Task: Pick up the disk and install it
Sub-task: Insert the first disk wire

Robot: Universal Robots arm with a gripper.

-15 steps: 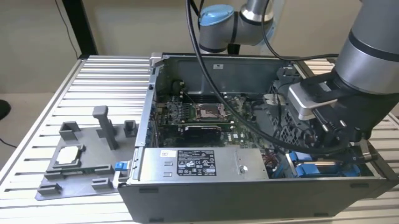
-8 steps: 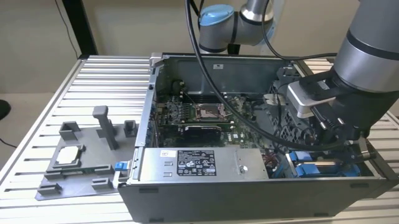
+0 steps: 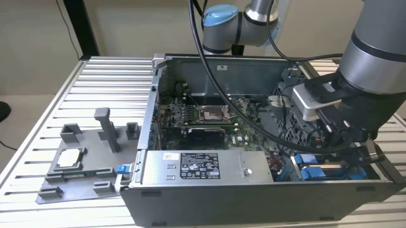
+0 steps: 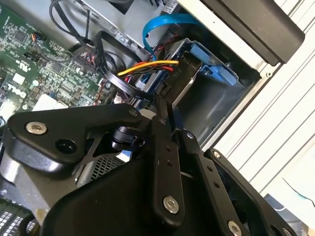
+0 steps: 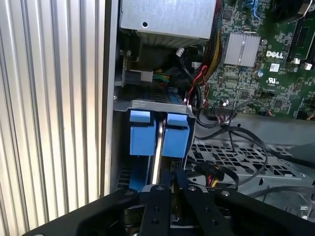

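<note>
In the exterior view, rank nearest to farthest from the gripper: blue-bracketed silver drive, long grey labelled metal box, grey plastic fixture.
1. Blue-bracketed silver drive, right beside the gripper.
2. Long grey labelled metal box, towards the exterior view's left.
3. Grey plastic fixture, farthest left.

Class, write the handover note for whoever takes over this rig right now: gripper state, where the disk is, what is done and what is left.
Gripper: low inside the computer case, directly over the drive bay. Whether it is open or shut cannot be told.
Disk: blue-framed, in that bay at the case's front corner, on the exterior view's right.
Done: the disk is picked up and brought into the bay.
Left: confirm seating. It does not show whether the disk is fully home or released.
</note>
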